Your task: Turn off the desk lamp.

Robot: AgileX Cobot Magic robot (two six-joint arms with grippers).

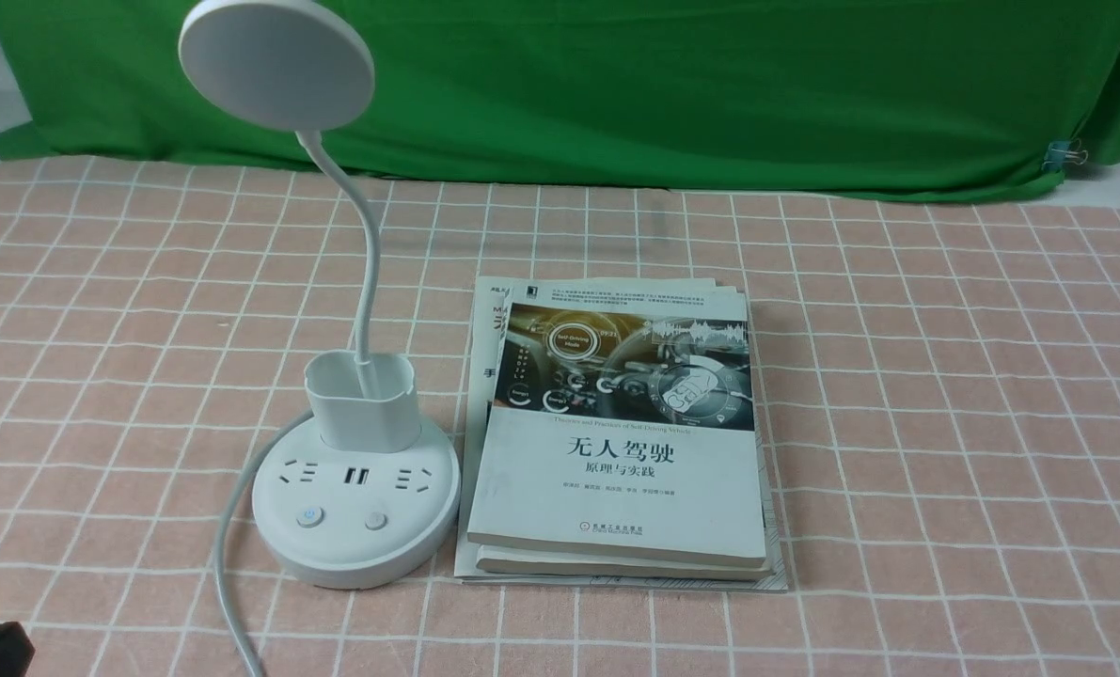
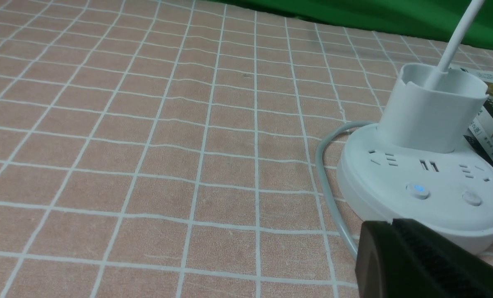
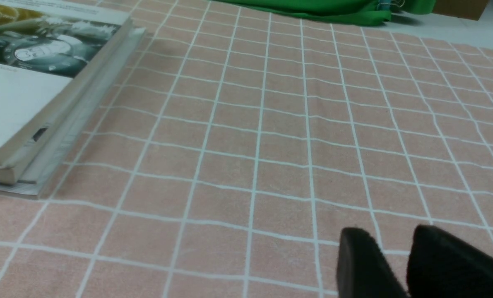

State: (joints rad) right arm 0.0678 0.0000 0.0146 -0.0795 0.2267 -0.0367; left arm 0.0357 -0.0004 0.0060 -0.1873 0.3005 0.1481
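Left gripper [image 2: 399,244]: black, low beside the lamp base; it is shut, holding nothing.
Right gripper [image 3: 399,252]: fingers a narrow gap apart, holding nothing, over bare cloth [image 3: 246,136].
Lamp [image 1: 357,470]: upright on the cloth's left half, just left of the books [image 1: 616,442].
Left button [image 2: 418,190]: glows blue.
Cord [image 1: 230,564]: runs from the base toward the robot.

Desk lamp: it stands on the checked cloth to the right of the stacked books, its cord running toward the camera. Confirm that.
Not quite. The desk lamp stands to the left of the stacked books, not the right, as the front view shows. The rest holds: it sits on the checked cloth, and its cord runs toward the camera.
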